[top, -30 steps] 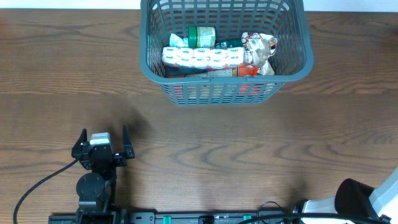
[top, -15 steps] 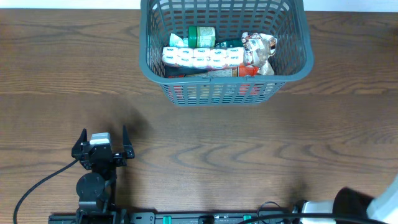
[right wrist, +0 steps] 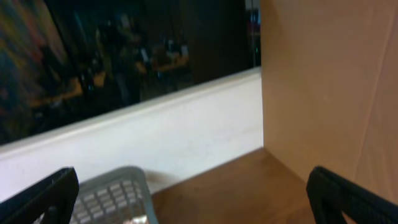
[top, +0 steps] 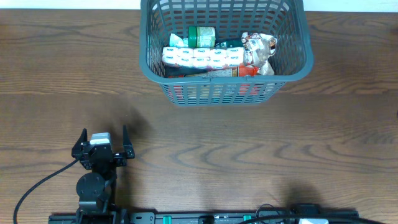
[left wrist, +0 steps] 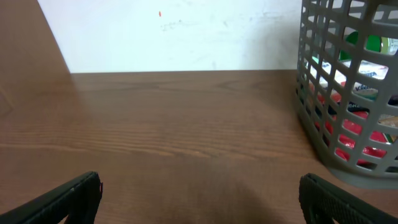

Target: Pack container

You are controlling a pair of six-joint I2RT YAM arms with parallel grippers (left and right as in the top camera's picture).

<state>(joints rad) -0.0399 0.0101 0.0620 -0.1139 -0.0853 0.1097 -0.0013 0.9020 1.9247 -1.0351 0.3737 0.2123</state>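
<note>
The container, a dark grey slotted basket (top: 298, 65), stands at the back middle of the table. It holds a white and red packet (top: 202, 58), a green can (top: 201, 35), a crinkled foil bag (top: 260, 50) and a red item low at the front. The basket also shows in the left wrist view (left wrist: 323, 134) and its corner in the right wrist view (right wrist: 115, 196). My left gripper (top: 104, 144) rests open and empty at the front left, far from the basket; its fingertips (left wrist: 199, 199) show wide apart. My right gripper (right wrist: 193, 202) is open and empty; it is out of the overhead view.
Bare wooden table (top: 249, 155) lies between the left gripper and the basket. A white wall (left wrist: 186, 31) backs the table. A black cable (top: 37, 186) runs from the left gripper's wrist.
The right arm, seen at the bottom right corner a second ago, has drawn out of the overhead view. The left arm and the basket have not moved.
</note>
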